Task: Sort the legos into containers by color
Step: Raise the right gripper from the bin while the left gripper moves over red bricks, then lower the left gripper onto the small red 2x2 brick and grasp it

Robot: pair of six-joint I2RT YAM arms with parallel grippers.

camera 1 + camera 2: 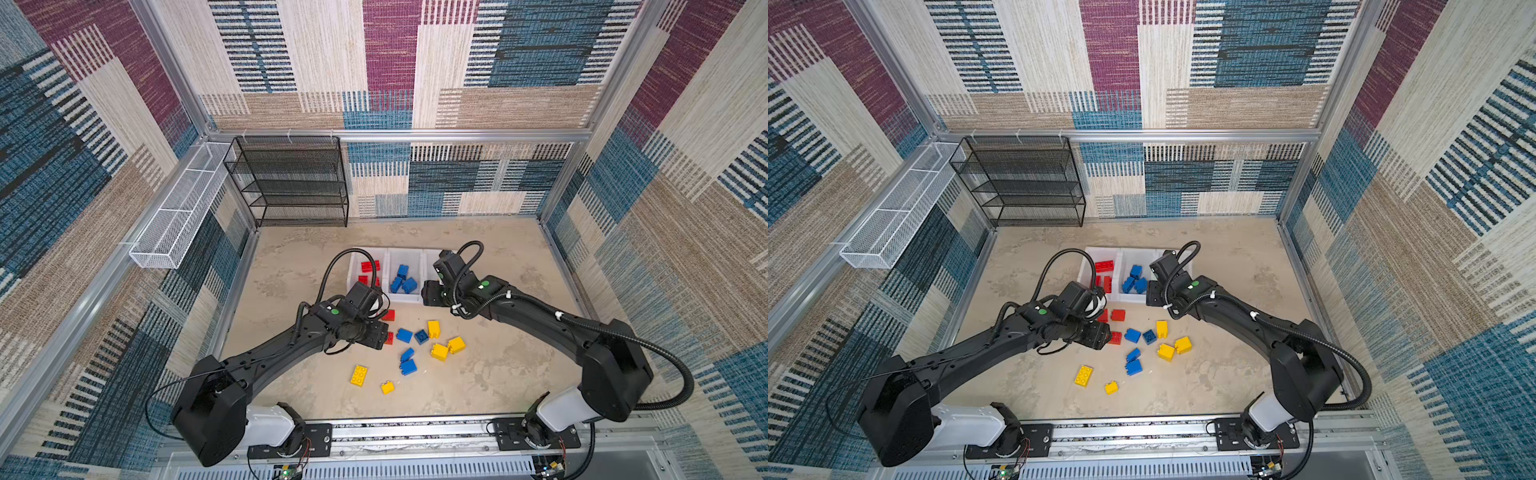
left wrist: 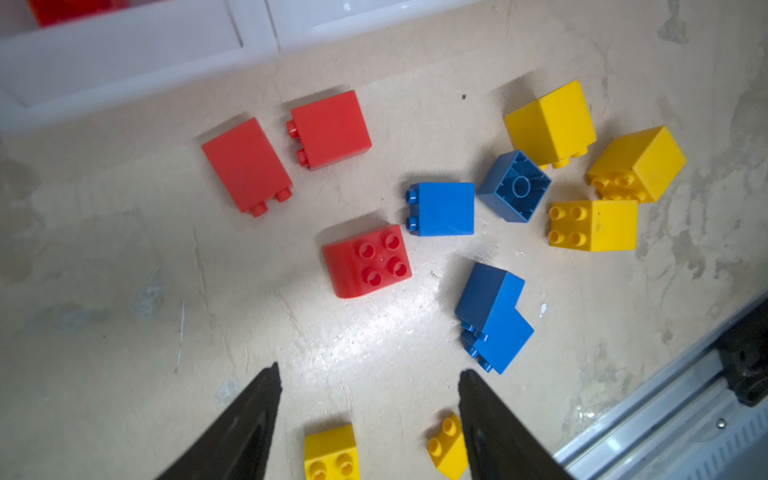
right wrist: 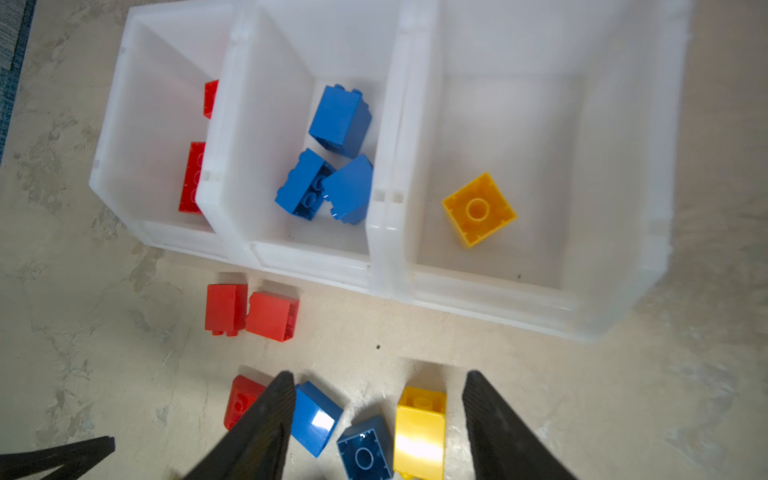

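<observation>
Left fingers (image 2: 249, 428) and right fingers (image 3: 498, 428) hang spread, empty; containers (image 3: 386, 232) hold a few red, blue and one yellow lego (image 3: 478, 210), a dozen legos (image 2: 365, 259) left on the worktop (image 2: 124, 270).

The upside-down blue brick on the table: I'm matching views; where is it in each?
Top view: upside-down blue brick, lower middle.
Top view: blue brick, lower middle too.
Left wrist: blue brick, hollow showing.
Right wrist: blue brick, hollow showing.
Landmark: yellow brick beside it in every view.
</observation>
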